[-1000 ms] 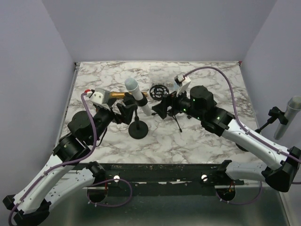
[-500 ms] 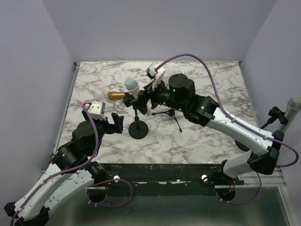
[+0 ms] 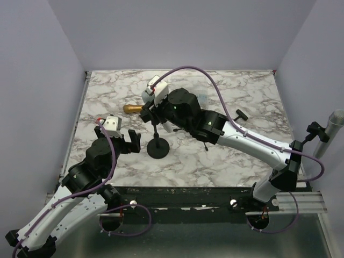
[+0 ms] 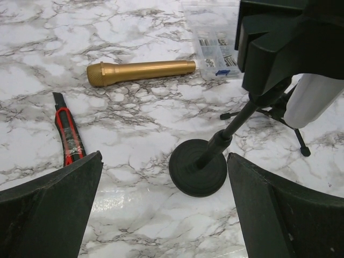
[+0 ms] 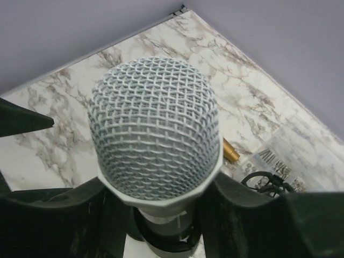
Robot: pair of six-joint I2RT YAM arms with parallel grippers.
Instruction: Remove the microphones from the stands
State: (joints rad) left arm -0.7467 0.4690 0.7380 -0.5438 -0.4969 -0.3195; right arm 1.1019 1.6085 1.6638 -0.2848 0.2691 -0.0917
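Robot lab cell, plain walls (image 3: 183,32), marble tabletop (image 3: 242,99)

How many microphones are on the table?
2. A silver one sits in the stand, inside the right claw. A gold one lies flat on the table beyond it. The arm may hide more.

Bright, even overhead light; soft shadows, crisp focus.

Left arm (image 3: 64,207), right arm (image 3: 258,146): white links, black joints. Purple cable (image 3: 188,67) loops above right arm. Left gripper (image 3: 133,142) black.
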